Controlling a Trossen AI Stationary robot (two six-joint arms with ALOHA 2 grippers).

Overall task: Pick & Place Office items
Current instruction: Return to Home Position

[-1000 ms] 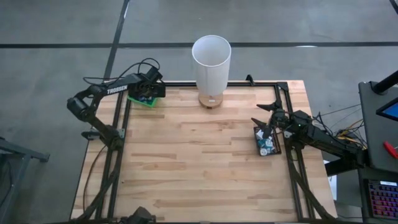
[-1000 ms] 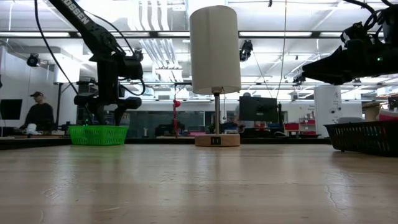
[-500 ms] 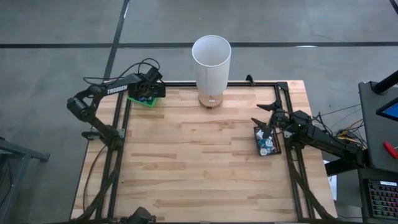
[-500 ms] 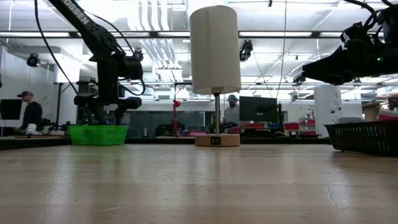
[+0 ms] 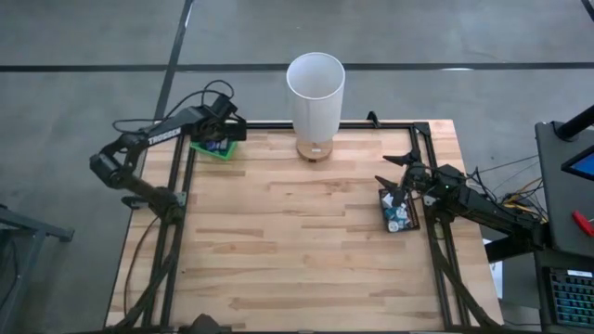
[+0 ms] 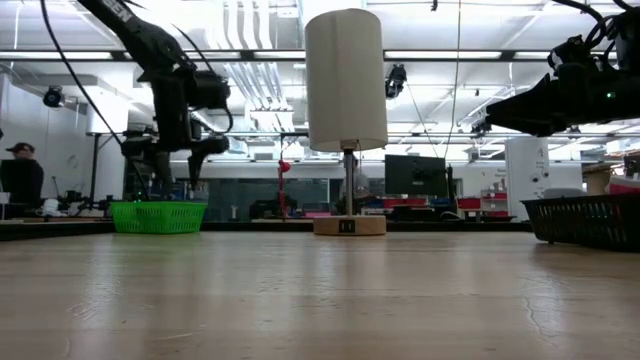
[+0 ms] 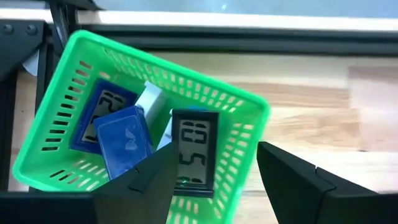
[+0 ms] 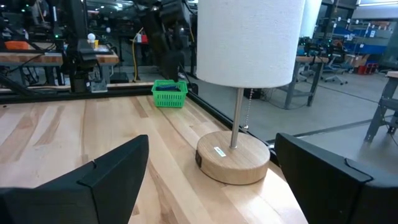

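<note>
A green basket [image 7: 249, 106] stands at the table's far left corner [image 5: 200, 148]. In it lie office items: a dark blue rectangle [image 7: 124, 140], a black-framed display piece [image 7: 194, 152], a blue-framed one [image 7: 99, 118] and a white block [image 7: 149, 99]. My left gripper [image 7: 214, 180] hangs open just above the basket [image 6: 158, 217], pointing steeply down, with nothing between its fingers. More small items [image 5: 399, 215] lie in a black tray [image 5: 381, 210] at the right edge. My right gripper [image 5: 392, 172] waits open and level above that tray.
A tall white lamp [image 5: 316, 88] on a round wooden base [image 8: 233, 163] stands at the middle of the far edge. The wooden tabletop [image 5: 297, 232] between basket and tray is bare. A black frame rail [image 5: 278, 124] runs along the far edge. A person [image 6: 18, 180] stands far behind the table.
My left gripper has risen a little over the green basket and now hangs just above its rim, still open with nothing in it. The basket and its items have stayed in place.
</note>
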